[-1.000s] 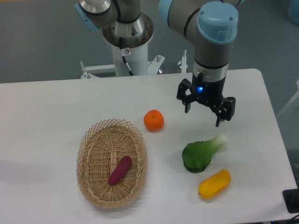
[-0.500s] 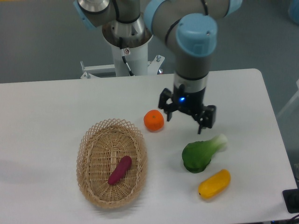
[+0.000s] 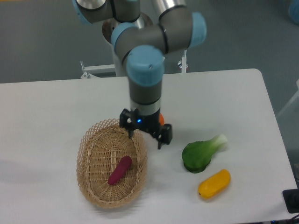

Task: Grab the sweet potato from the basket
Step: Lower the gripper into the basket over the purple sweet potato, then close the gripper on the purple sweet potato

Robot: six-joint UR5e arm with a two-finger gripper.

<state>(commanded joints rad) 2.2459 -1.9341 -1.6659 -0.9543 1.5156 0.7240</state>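
Nearest you, below and to the left of the gripper [image 3: 145, 137], the sweet potato [image 3: 120, 170] lies on the floor of the basket [image 3: 88, 179], slanted with its upper end pointing up toward the gripper and its lower end toward the basket's near rim. You can expect it to be light, firm and smooth-skinned, so it may roll or slip if pinched near a tapered tip; take it across its thicker middle, with the fingers set crosswise to its length. The gripper itself hangs over the basket's upper right rim, its two fingers spread apart and holding nothing. Just behind it a sliver of orange [image 3: 161, 119] shows, probably a round fruit mostly hidden by the wrist. No brand, label or writing can be read anywhere on the surface [image 3: 46, 107].
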